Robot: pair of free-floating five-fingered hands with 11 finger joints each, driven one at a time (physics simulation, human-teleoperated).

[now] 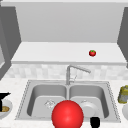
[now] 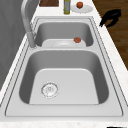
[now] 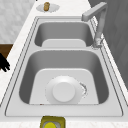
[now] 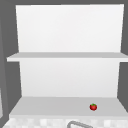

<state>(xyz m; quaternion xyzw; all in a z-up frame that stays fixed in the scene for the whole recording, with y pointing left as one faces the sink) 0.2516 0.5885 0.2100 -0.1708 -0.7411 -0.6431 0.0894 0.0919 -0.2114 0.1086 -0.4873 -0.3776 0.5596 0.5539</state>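
Observation:
My right hand (image 1: pixel 95 122) hovers at the sink's front edge, before the right basin, and holds nothing. The left side view has it (image 2: pixel 111 17) over the front counter, fingers loosely curled and half open; its fingertips (image 3: pixel 3 63) reach into the right side view. At the far left, my left hand (image 1: pixel 3 96) hangs just above a white bowl (image 1: pixel 5 110) with brown food, fingers pointing right. A big red ball (image 1: pixel 67 114) sits low in the middle, over the sink's front rim. An upturned white plate (image 3: pixel 63 91) lies in the right basin (image 1: pixel 100 93).
A small tomato (image 1: pixel 92 53) sits on the lower shelf (image 4: pixel 50 106) above the tap (image 1: pixel 72 71). A yellow-green bottle (image 1: pixel 123 94) and a plate (image 2: pixel 81 9) bearing something red stand on the right counter. A small reddish thing (image 2: pixel 77 39) lies by the plate in the basin.

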